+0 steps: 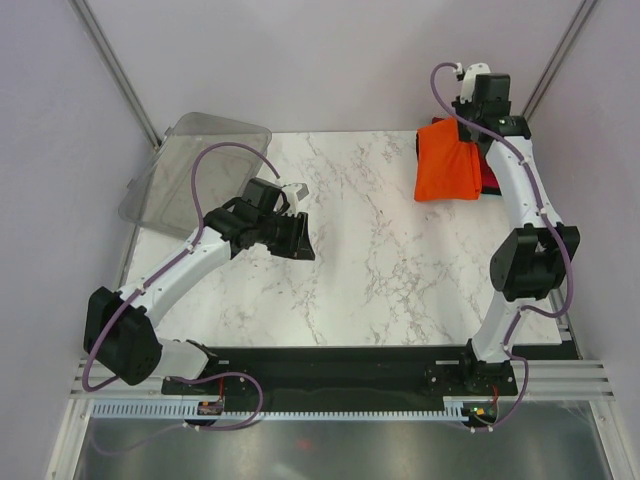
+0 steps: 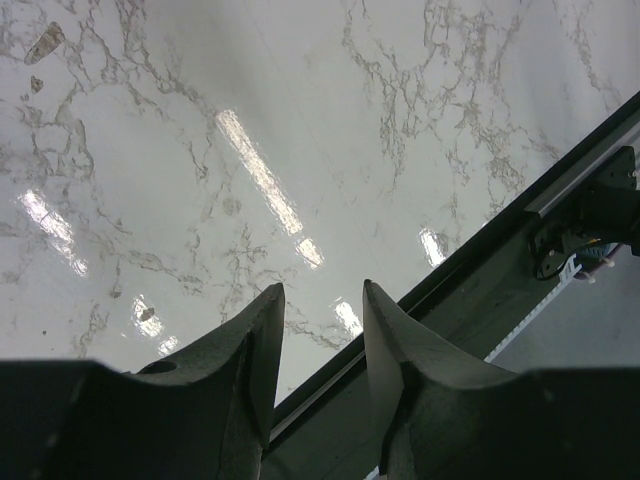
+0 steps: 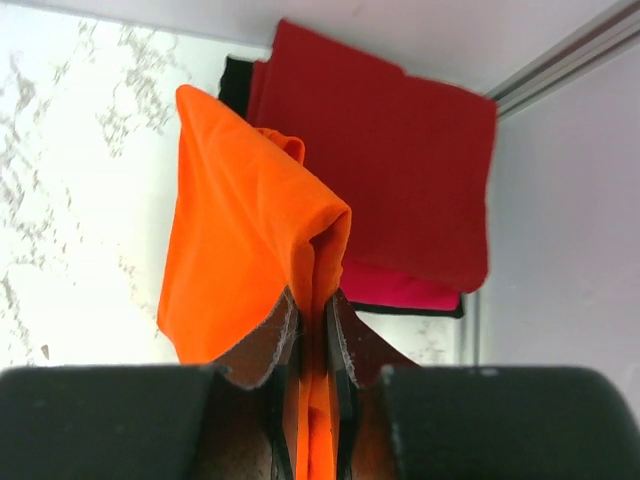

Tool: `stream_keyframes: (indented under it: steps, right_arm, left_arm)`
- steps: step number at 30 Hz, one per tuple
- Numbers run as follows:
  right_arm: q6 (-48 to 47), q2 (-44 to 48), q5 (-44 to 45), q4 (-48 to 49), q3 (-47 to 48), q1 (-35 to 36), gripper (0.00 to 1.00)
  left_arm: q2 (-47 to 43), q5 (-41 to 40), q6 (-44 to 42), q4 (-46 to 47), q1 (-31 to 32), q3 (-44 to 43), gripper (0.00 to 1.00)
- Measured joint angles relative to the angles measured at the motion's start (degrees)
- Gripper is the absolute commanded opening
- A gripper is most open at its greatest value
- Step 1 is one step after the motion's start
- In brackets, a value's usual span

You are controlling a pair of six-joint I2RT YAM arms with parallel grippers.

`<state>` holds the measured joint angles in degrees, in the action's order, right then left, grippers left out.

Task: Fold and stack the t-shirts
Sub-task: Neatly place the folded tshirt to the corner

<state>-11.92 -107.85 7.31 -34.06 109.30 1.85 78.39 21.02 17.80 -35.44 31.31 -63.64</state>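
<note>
A bright orange t-shirt [image 1: 447, 163] hangs folded at the table's far right corner, pinched in my right gripper [image 3: 314, 300], which is shut on a fold of its cloth [image 3: 250, 230]. Beneath and behind it lies a stack of folded t-shirts: a dark red one [image 3: 400, 150] on top, a pinkish-red one [image 3: 400, 288] under it, and a black edge [image 3: 235, 85] at the bottom. In the top view only a red sliver [image 1: 489, 178] of the stack shows past the orange cloth. My left gripper [image 1: 296, 238] hovers over the left middle of the table, open and holding nothing [image 2: 320, 300].
A clear plastic bin [image 1: 195, 165] lies tilted at the table's far left corner. The marble table [image 1: 380, 260] ends in a black rail [image 2: 500, 250] at the near edge. Grey walls and metal posts [image 1: 115, 70] close the back and sides.
</note>
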Motion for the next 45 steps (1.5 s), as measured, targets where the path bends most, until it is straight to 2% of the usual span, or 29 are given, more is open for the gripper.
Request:
stream_keyframes:
  steps: [7, 18, 27, 31, 32, 33, 34, 35, 36, 38, 41, 45]
  right_arm:
    - [-1.2, -1.3, -1.2, -1.7, 8.3, -2.5, 0.0]
    - [-1.4, -6.0, -4.2, -3.3, 15.9, -6.8, 0.0]
    - [0.5, -14.9, -8.6, -0.9, 22.0, -13.0, 0.0]
    - [2.3, -22.4, -10.6, 2.3, 27.0, -16.8, 0.0]
    - [3.1, -25.7, -11.2, 3.8, 29.5, -17.8, 0.02]
    - [3.7, -27.8, -11.6, 4.9, 30.8, -18.6, 0.08]
    - [4.5, -29.9, -11.9, 6.9, 31.1, -19.5, 0.32]
    - [5.2, -31.5, -11.9, 9.2, 30.4, -20.2, 0.42]
    - [6.1, -32.6, -11.7, 11.3, 29.0, -20.9, 0.44]
    - [6.9, -35.0, -11.8, 14.3, 28.0, -21.9, 0.4]
    - [8.8, -38.2, -13.2, 16.8, 28.3, -22.8, 0.4]
    - [11.3, -37.4, -14.3, 20.1, 24.8, -22.1, 0.51]
  left_arm:
    - [0.1, -0.9, 0.0, 0.0, 0.0, 0.0, 0.46]
    - [0.8, -2.1, 0.0, 0.0, 0.0, 0.2, 0.46]
    - [2.3, -2.6, 0.0, 0.0, 0.0, 0.2, 0.46]
    - [4.1, -2.8, 0.0, 0.0, 0.0, 0.2, 0.46]
    - [4.5, -2.8, 0.0, 0.0, 0.0, 0.2, 0.46]
    - [5.0, -2.8, 0.0, 0.0, 0.0, 0.2, 0.46]
    - [5.4, -2.9, 0.0, 0.0, 0.0, 0.2, 0.46]
    - [5.8, -3.0, 0.0, 0.0, 0.0, 0.2, 0.46]
    - [6.2, -3.0, 0.0, 0.0, 0.0, 0.2, 0.46]
    - [6.9, -3.1, 0.0, 0.0, 0.0, 0.2, 0.46]
    - [7.6, -3.5, 0.0, 0.0, 0.0, 0.2, 0.46]
    - [8.0, -3.7, 0.0, 0.0, 0.0, 0.2, 0.47]
